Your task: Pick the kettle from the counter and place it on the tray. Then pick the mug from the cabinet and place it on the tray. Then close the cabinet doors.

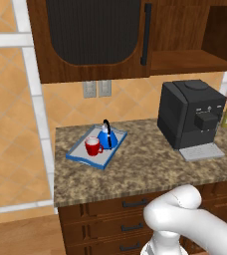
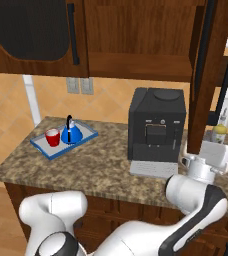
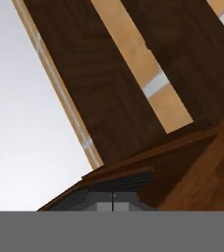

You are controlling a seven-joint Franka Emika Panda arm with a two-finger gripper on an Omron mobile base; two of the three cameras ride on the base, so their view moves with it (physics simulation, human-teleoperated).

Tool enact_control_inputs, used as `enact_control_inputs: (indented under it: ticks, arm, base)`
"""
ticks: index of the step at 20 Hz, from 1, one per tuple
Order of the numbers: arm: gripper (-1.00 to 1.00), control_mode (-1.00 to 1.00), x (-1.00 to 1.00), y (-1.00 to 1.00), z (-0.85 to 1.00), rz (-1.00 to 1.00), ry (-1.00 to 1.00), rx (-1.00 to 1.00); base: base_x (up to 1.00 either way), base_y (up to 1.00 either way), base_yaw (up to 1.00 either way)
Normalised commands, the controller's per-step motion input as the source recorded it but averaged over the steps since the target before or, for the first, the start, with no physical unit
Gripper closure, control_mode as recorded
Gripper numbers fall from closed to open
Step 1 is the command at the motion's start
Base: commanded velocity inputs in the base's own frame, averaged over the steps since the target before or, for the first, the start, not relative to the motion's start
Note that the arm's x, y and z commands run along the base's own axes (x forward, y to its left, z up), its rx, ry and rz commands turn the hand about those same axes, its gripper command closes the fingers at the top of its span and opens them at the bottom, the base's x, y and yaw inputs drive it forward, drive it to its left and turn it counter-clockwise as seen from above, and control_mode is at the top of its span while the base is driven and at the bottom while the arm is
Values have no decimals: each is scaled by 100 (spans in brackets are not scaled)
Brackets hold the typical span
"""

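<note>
From the left base view, the kettle point(image 1: 107, 138) and mug point(image 1: 92, 146) sat on the tray point(image 1: 80, 155) atop the counter point(image 1: 145, 167). From the right, the arm's wrist reached up beside the open cabinet door point(image 2: 204, 75). The hand view showed the gripper point(image 3: 113, 203) closed, empty, under dark wood.

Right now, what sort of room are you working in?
A simulated home kitchen, by the look of it: a granite counter over wooden drawers, a wall cabinet above it, and a black coffee machine beside a tray holding a kettle and a mug.
</note>
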Motion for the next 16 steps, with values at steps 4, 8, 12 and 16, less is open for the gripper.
enact_control_inputs:
  ticks: [4, 8, 12, 16]
  arm:
    - [100, -100, 0, 0, 0, 0, 0, 0]
    - [100, -100, -1, -7, 28, 0, -9, 0]
    - [100, -100, 0, 0, 40, -1, -6, -4]
    - [100, -100, -2, 22, 23, -2, 0, -21]
  base:
    - [0, 0, 0]
    - [0, 0, 0]
    - [0, 0, 0]
    - [0, 0, 0]
